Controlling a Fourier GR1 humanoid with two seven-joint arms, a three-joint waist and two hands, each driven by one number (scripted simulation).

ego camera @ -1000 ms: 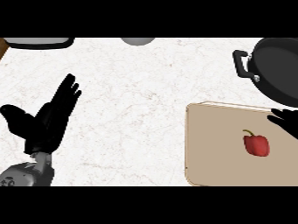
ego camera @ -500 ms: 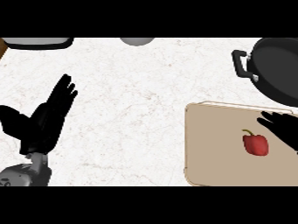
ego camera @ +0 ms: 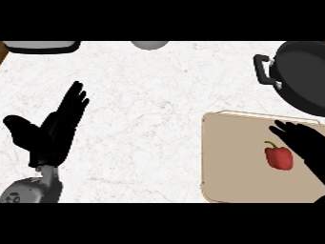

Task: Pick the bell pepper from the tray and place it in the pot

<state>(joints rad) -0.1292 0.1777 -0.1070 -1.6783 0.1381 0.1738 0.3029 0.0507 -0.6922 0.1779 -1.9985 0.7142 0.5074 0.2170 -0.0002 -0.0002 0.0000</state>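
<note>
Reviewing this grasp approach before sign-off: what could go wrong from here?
1. The right hand is open, beside the bell pepper on its right rather than over it; closing from there might nudge the pepper across the tray instead of gripping it.
2. The pot sits beyond the tray's far edge, handle facing left; a low carry could clip its rim.
3. The hand covers the tray's right side, so contact there may be hard to confirm.
</note>
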